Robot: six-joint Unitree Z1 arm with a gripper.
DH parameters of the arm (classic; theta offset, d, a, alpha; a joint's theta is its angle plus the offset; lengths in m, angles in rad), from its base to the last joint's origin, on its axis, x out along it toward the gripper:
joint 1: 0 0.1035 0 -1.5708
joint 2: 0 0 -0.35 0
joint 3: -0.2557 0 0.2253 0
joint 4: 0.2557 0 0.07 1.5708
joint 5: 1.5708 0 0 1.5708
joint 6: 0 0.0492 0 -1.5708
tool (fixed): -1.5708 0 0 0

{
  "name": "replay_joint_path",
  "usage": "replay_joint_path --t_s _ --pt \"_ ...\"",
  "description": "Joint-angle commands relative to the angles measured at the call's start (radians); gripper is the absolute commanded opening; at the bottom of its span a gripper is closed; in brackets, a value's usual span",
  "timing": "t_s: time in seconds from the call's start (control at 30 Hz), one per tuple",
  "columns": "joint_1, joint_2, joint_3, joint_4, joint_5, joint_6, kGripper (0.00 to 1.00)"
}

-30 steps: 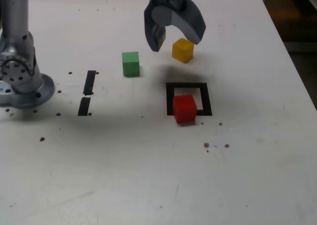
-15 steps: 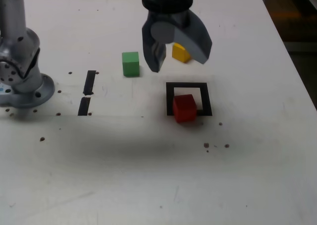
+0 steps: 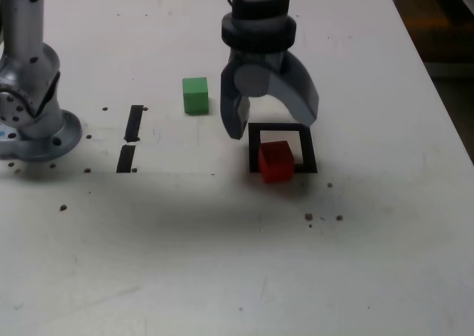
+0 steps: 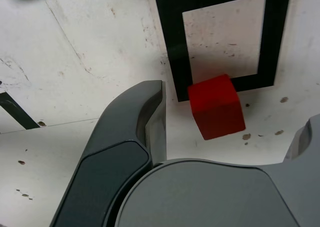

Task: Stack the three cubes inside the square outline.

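Gripper (image 3: 272,125) hangs above the table (image 3: 222,262) with jaws spread wide and nothing between them. Red cube (image 3: 276,160) sits just below and in front of the fingertips, straddling the near edge of the square outline (image 3: 309,147), partly inside and partly on the tape. Green cube (image 3: 195,95) lies apart from the gripper, toward the exterior view's left and slightly behind it. Yellow cube is not visible, likely hidden behind the gripper body. Two short tape strips (image 3: 131,136) lie farther left, near the arm base (image 3: 33,121).
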Motion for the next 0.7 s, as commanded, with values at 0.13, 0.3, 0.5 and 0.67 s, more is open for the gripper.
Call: replay_joint_path --t_s 0.13,0.3,0.5,0.67 --pt "0.004 0.036 0.004 -0.043 -0.02 -0.003 0.96" --pt "0.004 0.069 -0.002 -0.061 -0.021 -0.002 0.96" --pt "0.004 0.082 0.011 -0.071 -0.018 -0.002 0.93" --pt "0.005 0.086 0.02 -0.082 -0.016 -0.001 0.87"
